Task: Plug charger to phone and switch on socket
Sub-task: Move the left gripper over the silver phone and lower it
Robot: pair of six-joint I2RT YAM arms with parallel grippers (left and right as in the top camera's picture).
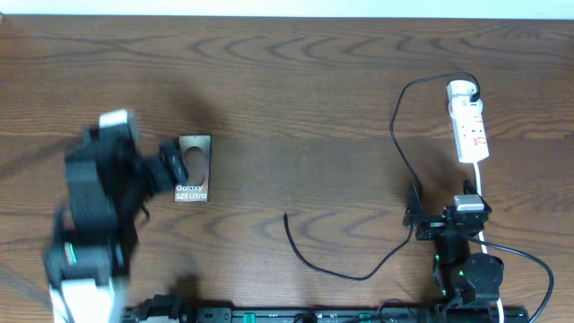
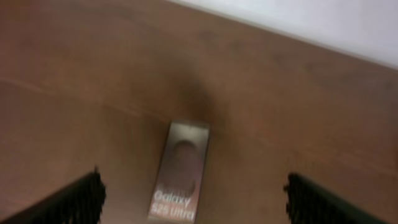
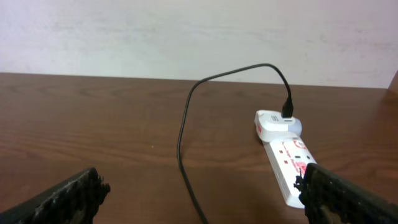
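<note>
The left gripper (image 2: 193, 184) stands wide open and holds nothing. Its two dark fingers (image 2: 81, 198) flank the phone (image 2: 181, 171), which lies flat on the wooden table (image 1: 296, 90), lettering towards the wrist camera. From overhead the left arm is blurred, its tip just beside the phone's left edge.

The right gripper (image 3: 200, 186) also gapes open and empty, well above the table. Ahead of it the charger (image 3: 181, 137) cable arcs up to a white adapter (image 3: 273, 124) seated at the far end of the power strip (image 3: 289, 162). The cable's free tip (image 1: 287, 216) rests on bare wood, well apart from the phone.
</note>
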